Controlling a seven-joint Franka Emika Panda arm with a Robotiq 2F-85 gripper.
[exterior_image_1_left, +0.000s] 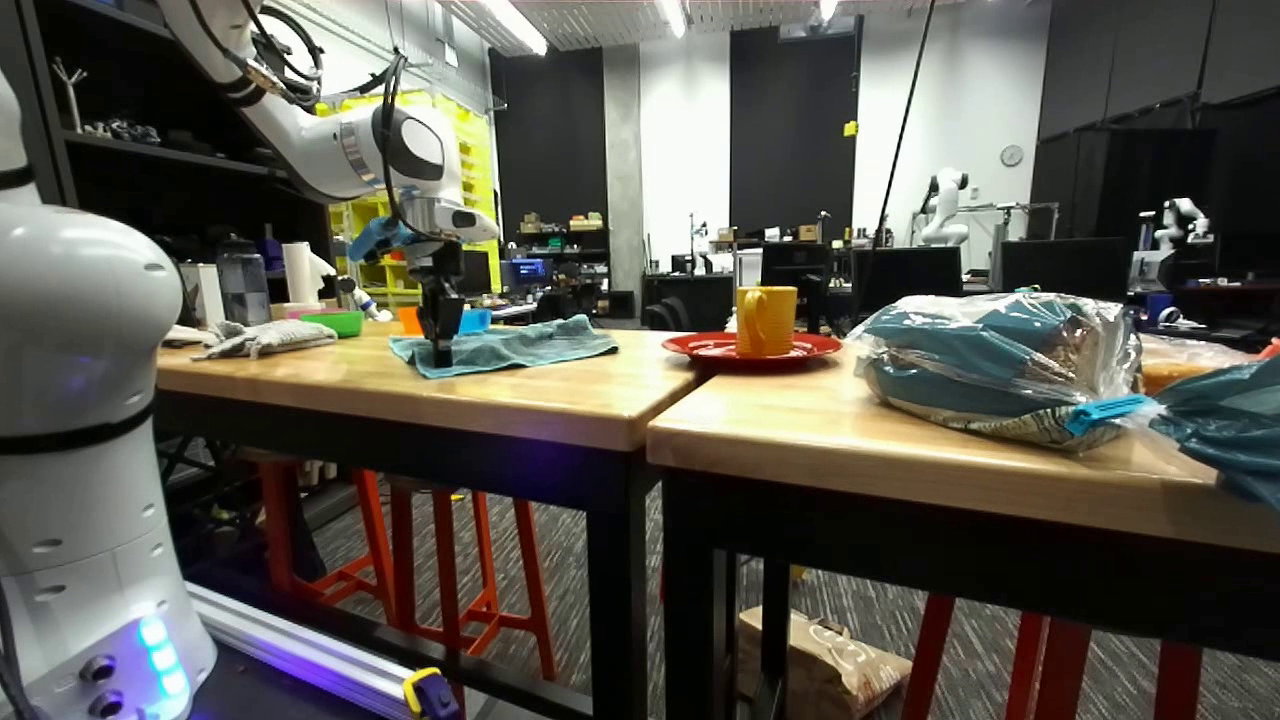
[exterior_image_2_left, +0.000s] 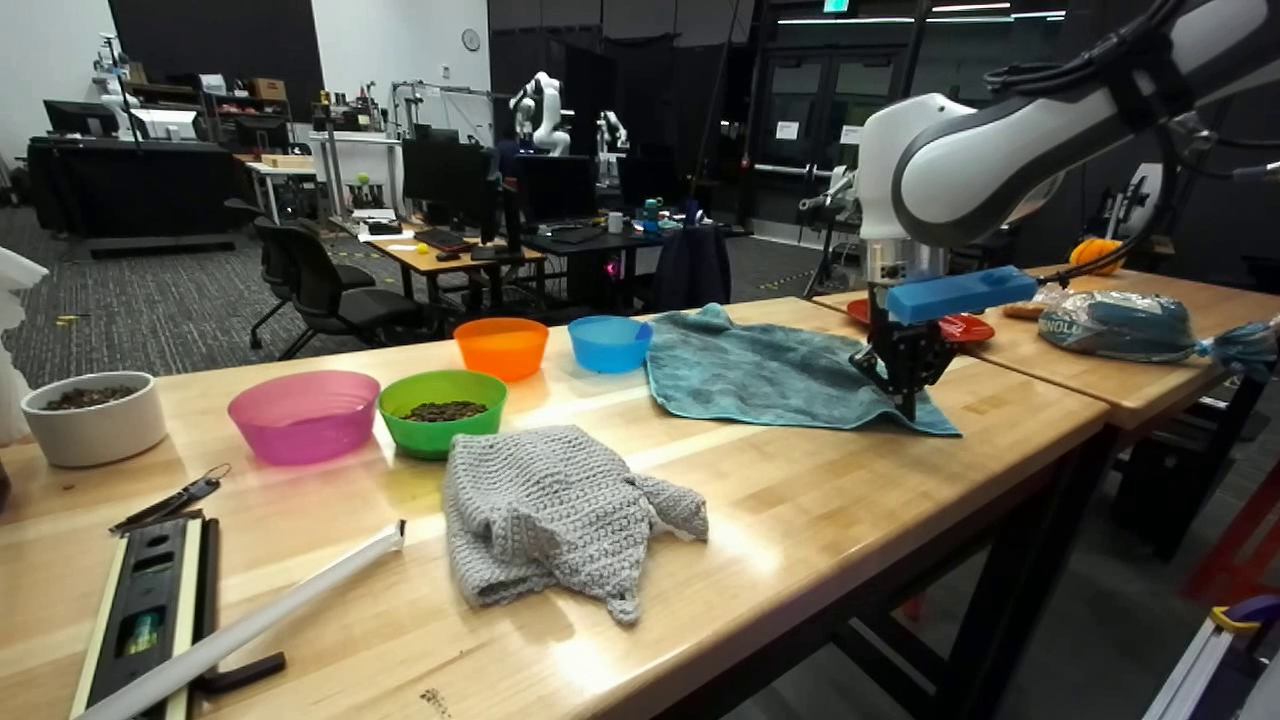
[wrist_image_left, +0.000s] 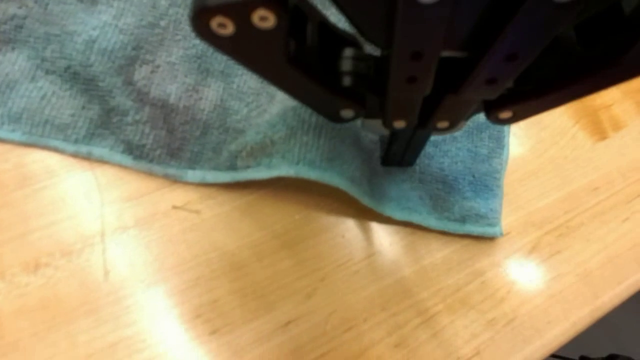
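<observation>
My gripper (wrist_image_left: 398, 163) is shut, its two black fingers side by side, pointing down at the teal towel (wrist_image_left: 190, 115). The tips are at the towel near one corner, and no fold of cloth clearly shows between them. The towel lies spread on the wooden table, with its hem raised in a ripple beside the fingers. In both exterior views the gripper (exterior_image_1_left: 442, 360) (exterior_image_2_left: 908, 408) stands at the edge of the towel (exterior_image_1_left: 530, 348) (exterior_image_2_left: 760, 370). Whether the tips press on the cloth cannot be told.
Blue (exterior_image_2_left: 610, 345), orange (exterior_image_2_left: 502, 350), green (exterior_image_2_left: 440, 430) and pink (exterior_image_2_left: 305, 420) bowls stand on the table. A grey knitted cloth (exterior_image_2_left: 560, 510) lies nearby. A red plate (exterior_image_1_left: 690, 346) with a yellow mug (exterior_image_1_left: 767, 322) and a bagged loaf (exterior_image_1_left: 1000, 360) are on the adjoining table.
</observation>
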